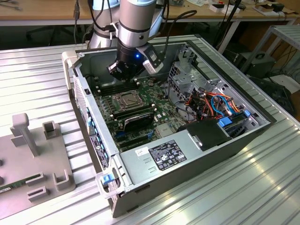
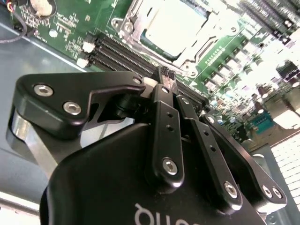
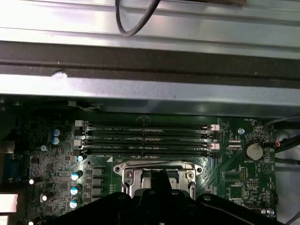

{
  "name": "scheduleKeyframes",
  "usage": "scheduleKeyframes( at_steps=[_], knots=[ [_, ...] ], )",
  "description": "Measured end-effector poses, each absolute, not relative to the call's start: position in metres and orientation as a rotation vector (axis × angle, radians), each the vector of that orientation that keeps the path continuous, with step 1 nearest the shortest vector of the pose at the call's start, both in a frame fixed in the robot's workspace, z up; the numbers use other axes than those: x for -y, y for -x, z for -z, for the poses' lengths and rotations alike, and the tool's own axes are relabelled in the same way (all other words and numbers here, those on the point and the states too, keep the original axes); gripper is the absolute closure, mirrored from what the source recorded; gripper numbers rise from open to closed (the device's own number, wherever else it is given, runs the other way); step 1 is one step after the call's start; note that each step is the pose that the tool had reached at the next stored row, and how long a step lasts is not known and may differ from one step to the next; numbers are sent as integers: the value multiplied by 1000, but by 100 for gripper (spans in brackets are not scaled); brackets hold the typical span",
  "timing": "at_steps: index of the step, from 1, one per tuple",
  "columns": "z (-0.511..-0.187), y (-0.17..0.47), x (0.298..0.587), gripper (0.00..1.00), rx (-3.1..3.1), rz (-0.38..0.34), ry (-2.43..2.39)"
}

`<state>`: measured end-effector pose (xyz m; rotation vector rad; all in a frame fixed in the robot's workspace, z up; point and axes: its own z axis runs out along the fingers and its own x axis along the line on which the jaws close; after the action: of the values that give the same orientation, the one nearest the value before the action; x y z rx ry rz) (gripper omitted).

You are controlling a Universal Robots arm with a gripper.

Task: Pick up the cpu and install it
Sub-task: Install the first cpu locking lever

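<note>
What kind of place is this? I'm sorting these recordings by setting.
Probably a robotics lab or test workshop. An open computer case lies on a ribbed metal table, a robot arm reaches into it over the motherboard, and cluttered wooden desks stand behind.

arm (image 1: 136, 18): silver-grey, blue light | pincer (image 2: 164, 75): black, silver screws

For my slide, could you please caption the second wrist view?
Closed fingers hover above the memory slots beside the cpu seated in its socket.
</note>
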<state>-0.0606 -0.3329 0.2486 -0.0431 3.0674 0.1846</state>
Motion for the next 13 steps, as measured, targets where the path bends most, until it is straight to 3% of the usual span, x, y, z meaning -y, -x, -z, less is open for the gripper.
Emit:
scheduleKeyframes(
  at_steps=[13],
  knots=[
    [-251, 60, 339, 89, -3067, -184, 43]
  ],
)
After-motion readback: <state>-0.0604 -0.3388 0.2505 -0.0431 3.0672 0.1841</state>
